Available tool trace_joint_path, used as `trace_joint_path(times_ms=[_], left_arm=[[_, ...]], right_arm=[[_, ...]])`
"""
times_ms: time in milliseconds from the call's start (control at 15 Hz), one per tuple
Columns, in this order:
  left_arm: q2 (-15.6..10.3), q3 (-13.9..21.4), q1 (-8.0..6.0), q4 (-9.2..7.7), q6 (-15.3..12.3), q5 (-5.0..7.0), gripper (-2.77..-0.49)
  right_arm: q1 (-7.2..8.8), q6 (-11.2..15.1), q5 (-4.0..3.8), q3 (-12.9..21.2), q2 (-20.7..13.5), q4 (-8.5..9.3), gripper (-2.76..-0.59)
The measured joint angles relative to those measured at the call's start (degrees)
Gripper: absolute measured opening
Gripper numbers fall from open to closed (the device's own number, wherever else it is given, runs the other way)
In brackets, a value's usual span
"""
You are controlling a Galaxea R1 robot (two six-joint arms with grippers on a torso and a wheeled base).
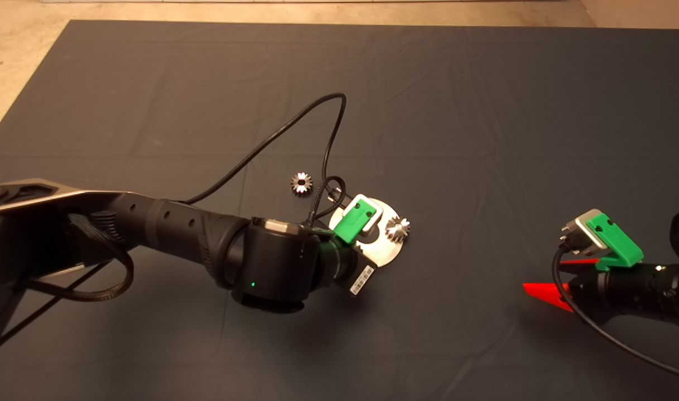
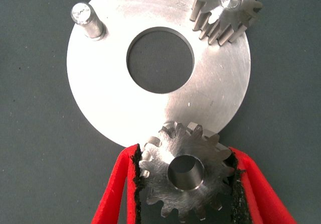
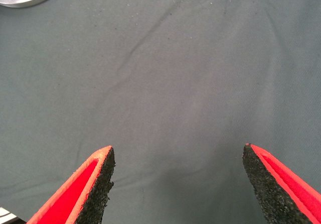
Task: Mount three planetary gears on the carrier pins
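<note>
The left gripper (image 2: 185, 184) is clamped on a gear (image 2: 184, 176), its two black pads pressing the teeth on opposite sides, and it holds that gear over the near edge of the round plate (image 2: 115, 103). Through the bore I see only a dull metal surface; whether that is the top of a pin or the plate itself cannot be told, so I judge the gear is either just above its pin or partly started on it.

Further out on the plate, one pin (image 2: 86, 19) stands bare, and a second gear (image 2: 225, 8) already sits on another pin, the pin's end showing in its centre. The third gear (image 1: 301, 182) lies loose on the mat (image 1: 484, 111), a little beyond the plate in the head view. The right gripper (image 1: 545, 281) waits with its fingers spread over the worktop, well apart from the plate.

The main risk, as I judge it, is a bore not lined up with its pin: pushing down then could jam the gear askew or slide the loose plate across the mat. A tilted gear would bind. Letting go before the gear is seated could drop it off the rim. The gripper's fingers could also catch the plate's edge while pulling away.
</note>
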Motion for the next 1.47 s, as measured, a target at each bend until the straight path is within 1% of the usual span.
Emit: trace_joint_path(times_ms=[267,667,867,1067,1467], left_arm=[[0.3,-1.9,0.0,0.0,1.6,0.01,-2.45],[0.5,-2.4,0.0,-0.01,1.8,0.0,-2.45],[1.0,-2.5,0.0,-0.01,1.5,0.01,-2.45],[1.9,-2.6,0.0,-0.01,0.4,-0.03,-2.45],[1.9,-2.8,0.02,-0.01,-0.1,-0.03,-2.45]], right_arm=[[0.0,0.0,0.02,0.0,-0.2,0.0,-1.47],[0.02,0.0,0.0,0.0,-0.3,0.0,-1.47],[0.02,0.0,0.02,0.0,-0.3,0.0,-1.47],[0.02,0.0,0.02,0.0,-0.4,0.0,-1.47],[0.02,0.0,0.02,0.0,-0.8,0.0,-1.47]])
